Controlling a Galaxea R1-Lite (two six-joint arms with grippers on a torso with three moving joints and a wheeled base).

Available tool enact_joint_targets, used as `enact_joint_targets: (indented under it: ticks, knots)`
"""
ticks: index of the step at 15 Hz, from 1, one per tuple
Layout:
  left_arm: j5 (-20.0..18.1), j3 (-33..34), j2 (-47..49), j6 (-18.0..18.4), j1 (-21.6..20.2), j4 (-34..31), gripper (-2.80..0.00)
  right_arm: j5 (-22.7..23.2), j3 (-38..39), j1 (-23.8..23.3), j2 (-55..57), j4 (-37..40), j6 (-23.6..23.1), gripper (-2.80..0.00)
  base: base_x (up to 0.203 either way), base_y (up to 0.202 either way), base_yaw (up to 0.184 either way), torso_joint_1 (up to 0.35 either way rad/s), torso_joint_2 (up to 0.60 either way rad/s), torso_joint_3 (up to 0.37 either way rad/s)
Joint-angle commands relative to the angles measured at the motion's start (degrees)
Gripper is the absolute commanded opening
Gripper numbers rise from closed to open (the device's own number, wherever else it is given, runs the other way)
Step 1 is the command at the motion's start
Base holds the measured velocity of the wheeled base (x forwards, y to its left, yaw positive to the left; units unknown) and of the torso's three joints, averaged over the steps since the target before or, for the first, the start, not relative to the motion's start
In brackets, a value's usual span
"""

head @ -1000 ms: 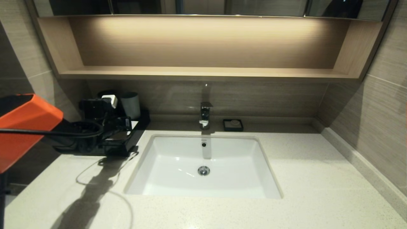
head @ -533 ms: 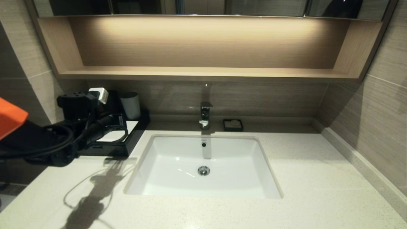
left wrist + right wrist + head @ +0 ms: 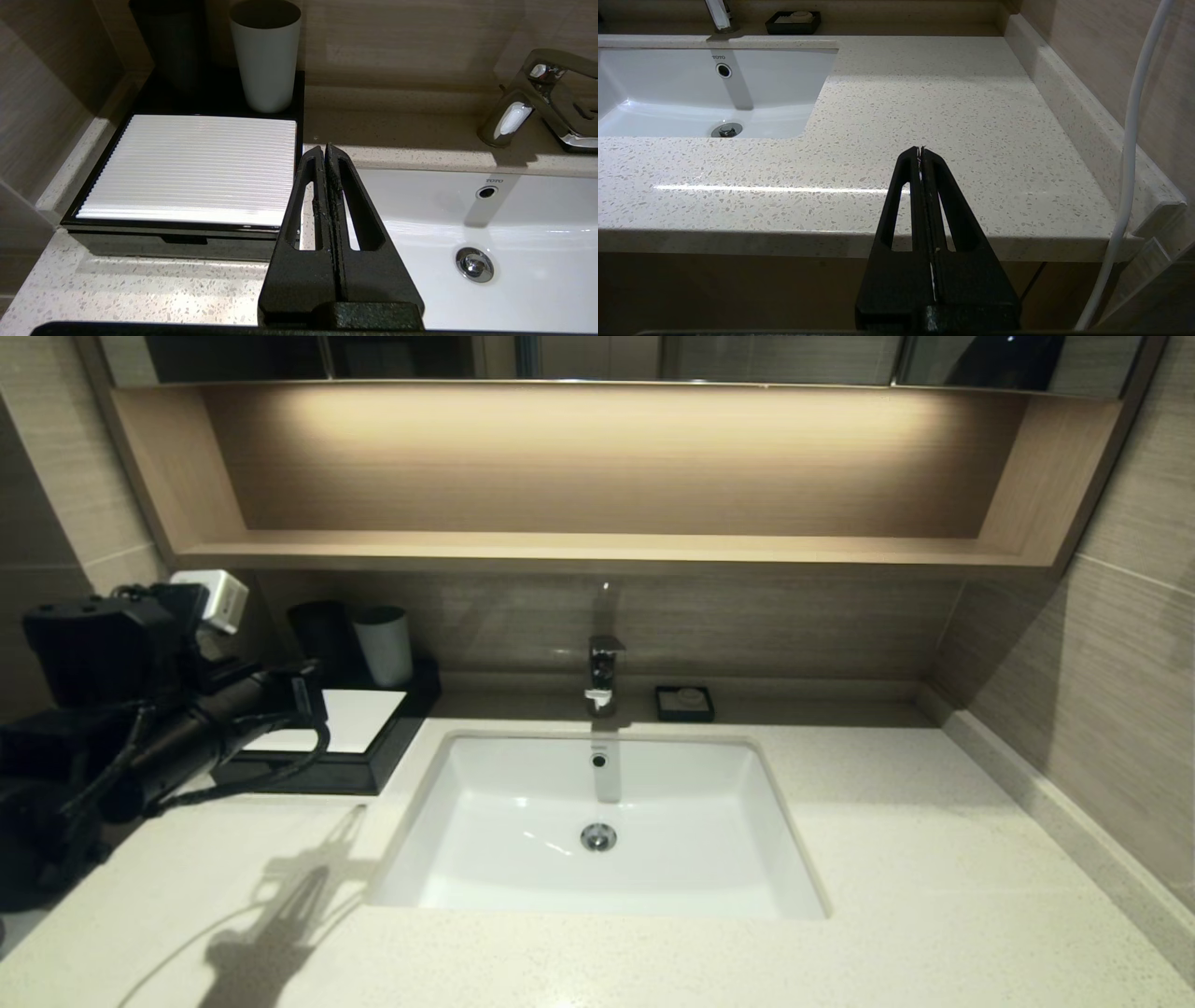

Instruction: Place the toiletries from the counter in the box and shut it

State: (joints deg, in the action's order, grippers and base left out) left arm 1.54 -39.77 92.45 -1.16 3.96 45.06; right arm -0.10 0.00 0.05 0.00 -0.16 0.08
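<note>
The box (image 3: 344, 737) sits at the counter's (image 3: 934, 859) back left, its white ribbed top (image 3: 187, 168) bare and its front drawer (image 3: 177, 242) flush with the frame. My left gripper (image 3: 308, 695) hangs above and in front of the box, clear of it. In the left wrist view the left gripper (image 3: 325, 149) is shut with nothing between its fingers. My right gripper (image 3: 920, 151) is shut and empty, held off the counter's (image 3: 948, 116) front edge on the right. No toiletries show on the counter in any view.
A grey tumbler (image 3: 385, 644) and a dark cup (image 3: 322, 635) stand behind the box. The white basin (image 3: 597, 877) sits mid-counter with the faucet (image 3: 604, 672) behind it and a black soap dish (image 3: 684, 703) to its right. A white cable (image 3: 1129, 140) hangs by the right wall.
My left arm has drawn back to the left and away from the box, uncovering its white top. The gripper stayed shut. Nothing else moved.
</note>
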Motion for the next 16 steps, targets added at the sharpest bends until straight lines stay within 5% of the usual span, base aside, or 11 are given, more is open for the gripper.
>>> enact_joint_targets:
  ticks: [1,6,16]
  knots:
    - [0.1,2.9,-5.8,0.0,0.0,0.1,-2.80,0.0,0.1,0.0,-0.1,0.0,0.0,-2.80,0.000,0.000,0.000,0.000,0.00,0.000]
    - [1.9,8.8,-14.3,0.2,-0.9,-0.7,-2.80,0.0,0.1,0.0,-0.1,0.0,0.0,-2.80,0.000,0.000,0.000,0.000,0.00,0.000]
    - [4.7,15.0,-28.6,0.2,-9.9,-9.7,-2.80,0.0,0.1,0.0,-0.1,0.0,0.0,-2.80,0.000,0.000,0.000,0.000,0.00,0.000]
